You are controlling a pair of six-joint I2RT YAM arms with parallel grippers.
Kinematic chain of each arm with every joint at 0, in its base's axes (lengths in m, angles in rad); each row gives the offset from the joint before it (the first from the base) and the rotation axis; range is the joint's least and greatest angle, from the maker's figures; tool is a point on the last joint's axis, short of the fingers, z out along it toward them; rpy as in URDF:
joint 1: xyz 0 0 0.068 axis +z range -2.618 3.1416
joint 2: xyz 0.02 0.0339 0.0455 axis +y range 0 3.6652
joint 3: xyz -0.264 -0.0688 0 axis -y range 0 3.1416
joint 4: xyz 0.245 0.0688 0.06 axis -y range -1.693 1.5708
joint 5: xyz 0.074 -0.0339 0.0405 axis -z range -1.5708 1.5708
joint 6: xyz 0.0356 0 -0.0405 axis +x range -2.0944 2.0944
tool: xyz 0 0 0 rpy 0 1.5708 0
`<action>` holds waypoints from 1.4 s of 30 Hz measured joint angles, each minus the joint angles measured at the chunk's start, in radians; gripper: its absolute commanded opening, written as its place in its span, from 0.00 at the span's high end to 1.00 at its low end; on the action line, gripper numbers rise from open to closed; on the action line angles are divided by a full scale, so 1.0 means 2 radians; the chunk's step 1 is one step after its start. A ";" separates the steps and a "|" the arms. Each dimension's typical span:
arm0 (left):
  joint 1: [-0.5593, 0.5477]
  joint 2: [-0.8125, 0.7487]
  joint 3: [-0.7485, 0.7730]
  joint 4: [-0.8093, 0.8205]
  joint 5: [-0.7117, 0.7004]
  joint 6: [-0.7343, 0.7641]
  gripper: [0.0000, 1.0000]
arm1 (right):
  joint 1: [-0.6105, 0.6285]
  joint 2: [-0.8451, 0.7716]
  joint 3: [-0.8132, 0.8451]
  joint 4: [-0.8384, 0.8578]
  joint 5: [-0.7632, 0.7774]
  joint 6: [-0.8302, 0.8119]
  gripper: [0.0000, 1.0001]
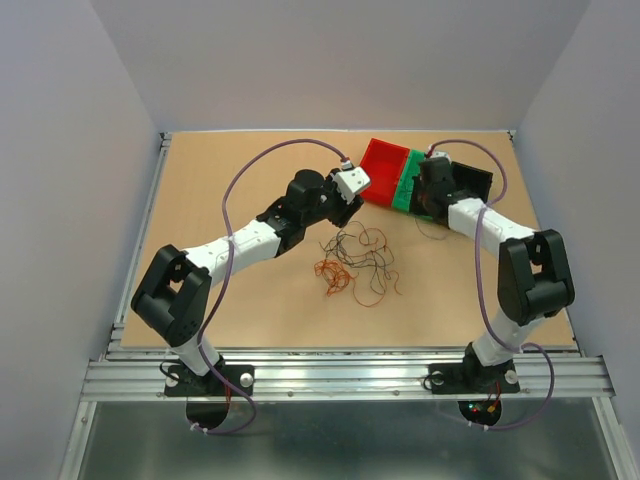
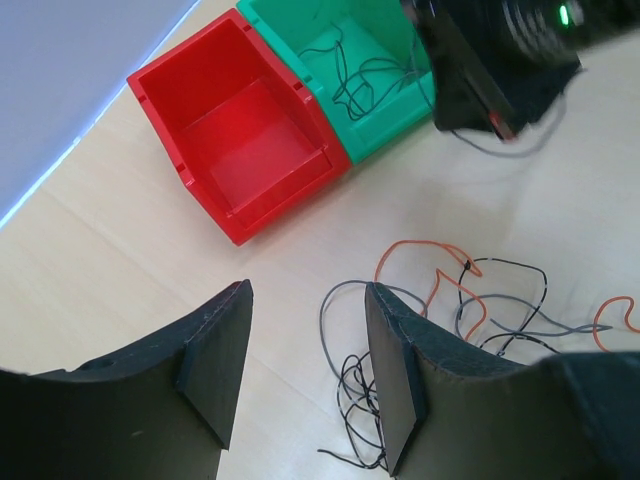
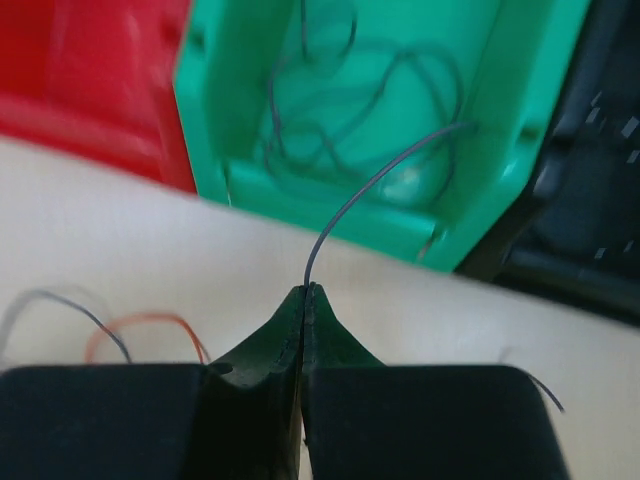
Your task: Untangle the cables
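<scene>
Several cables in green bin, red bin alongside. Right gripper clamped on one cable before green bin; left gripper apart above tangle.

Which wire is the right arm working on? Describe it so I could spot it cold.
Find the green bin toward the far right side of the table. Just in front of it the right gripper is shut on one thin grey wire that arcs up from its jaws toward that bin. It alone is pinched; the tangle mid-table lies loose.
</scene>
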 measured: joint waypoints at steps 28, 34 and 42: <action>0.000 0.017 0.000 -0.003 -0.010 0.006 0.40 | -0.094 0.246 0.281 0.032 -0.053 0.068 0.99; 0.000 0.017 0.000 -0.003 -0.010 0.006 0.40 | -0.094 0.269 0.281 0.030 0.012 0.089 0.99; 0.000 0.017 0.000 -0.003 -0.011 0.006 0.40 | -0.093 0.251 0.233 0.030 0.117 0.142 0.99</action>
